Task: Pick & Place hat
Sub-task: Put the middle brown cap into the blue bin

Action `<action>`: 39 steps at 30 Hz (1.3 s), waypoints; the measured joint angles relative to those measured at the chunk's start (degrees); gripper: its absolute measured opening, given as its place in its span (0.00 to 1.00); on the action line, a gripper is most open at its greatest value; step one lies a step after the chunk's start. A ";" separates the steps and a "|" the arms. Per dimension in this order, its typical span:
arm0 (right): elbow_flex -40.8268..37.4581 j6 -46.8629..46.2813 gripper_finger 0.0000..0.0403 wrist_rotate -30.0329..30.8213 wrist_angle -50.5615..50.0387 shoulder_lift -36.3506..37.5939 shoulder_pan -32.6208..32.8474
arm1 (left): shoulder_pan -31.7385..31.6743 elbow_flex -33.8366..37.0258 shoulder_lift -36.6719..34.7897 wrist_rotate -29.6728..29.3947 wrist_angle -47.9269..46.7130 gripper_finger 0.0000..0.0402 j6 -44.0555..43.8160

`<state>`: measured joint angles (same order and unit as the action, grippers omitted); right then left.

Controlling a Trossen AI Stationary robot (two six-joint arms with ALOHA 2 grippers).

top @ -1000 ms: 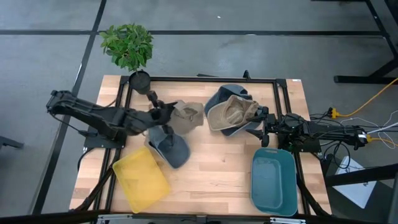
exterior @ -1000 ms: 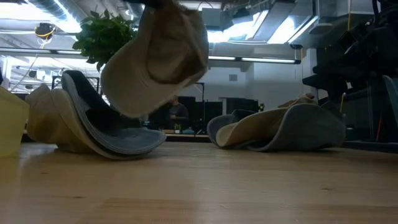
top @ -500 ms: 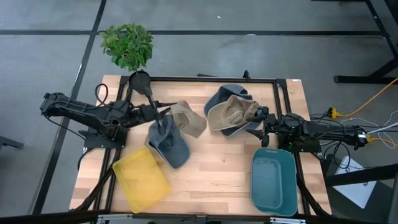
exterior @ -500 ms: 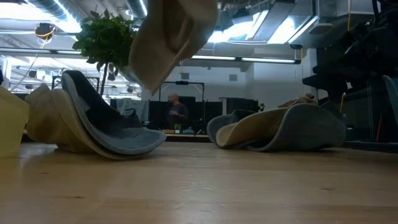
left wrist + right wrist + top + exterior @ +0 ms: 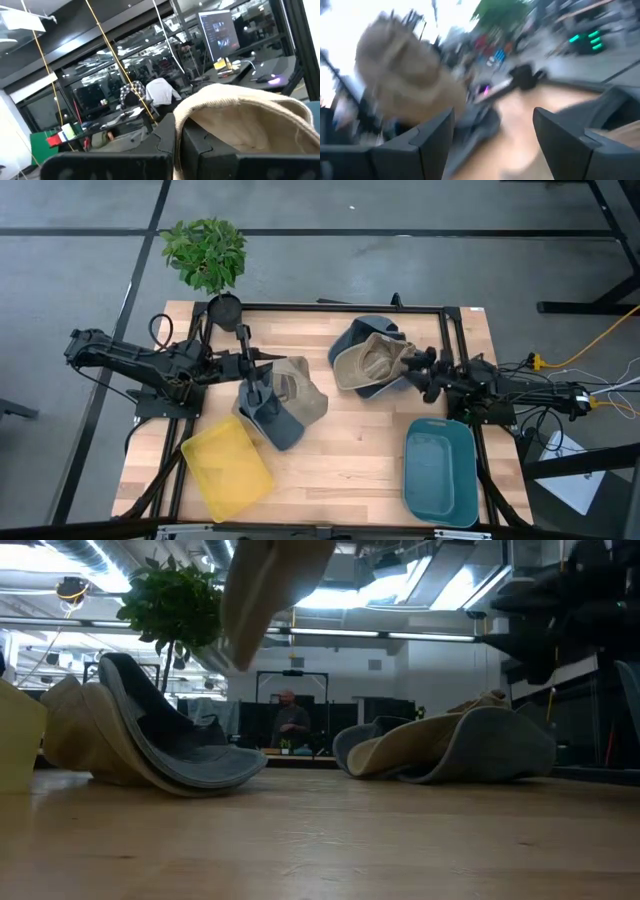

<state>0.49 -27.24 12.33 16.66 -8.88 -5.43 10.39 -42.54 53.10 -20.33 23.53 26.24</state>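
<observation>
My left gripper (image 5: 258,367) is shut on a tan hat (image 5: 297,386), which hangs high above the table in the low view (image 5: 268,595). Below it a blue-grey hat (image 5: 273,420) lies on its brim and leans on another tan hat (image 5: 70,730). A pile of tan and blue-grey hats (image 5: 368,358) rests on the table's far right part. My right gripper (image 5: 418,365) is open beside that pile and touches nothing; its wrist view is blurred, with a tan hat (image 5: 402,75) ahead of it. My left gripper pinches the tan hat's edge (image 5: 186,116) between its two shut fingers (image 5: 150,145), reaching level from the table's left side. The hat is lifted clear of the table and hangs from the fingers toward the table's middle.
A yellow bin (image 5: 226,471) sits at the near left and a teal bin (image 5: 440,471) at the near right. A potted plant (image 5: 207,255) stands at the far left edge. Bare wood lies between the two bins. A person (image 5: 291,725) stands in the room beyond.
My left gripper has shifted a little toward the table's near edge and risen, and the tan hat has gone up with it, turned, and swung toward the near edge. My right arm has lifted and tipped beside the hat pile.
</observation>
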 joint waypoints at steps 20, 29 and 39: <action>0.01 4.85 0.67 -0.42 19.81 -12.11 0.00 | -5.36 -0.86 7.54 -7.50 18.48 0.01 0.00; 4.51 12.02 0.67 -6.10 28.84 -26.06 0.00 | -8.07 -7.02 14.25 -6.61 19.06 0.01 0.09; 16.91 14.67 0.67 -10.24 28.73 -44.37 0.07 | -8.24 -10.69 16.28 -6.55 18.91 0.01 3.23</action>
<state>17.40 -12.57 2.09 45.40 -53.26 -5.37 2.15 -53.23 69.38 -26.88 42.44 29.47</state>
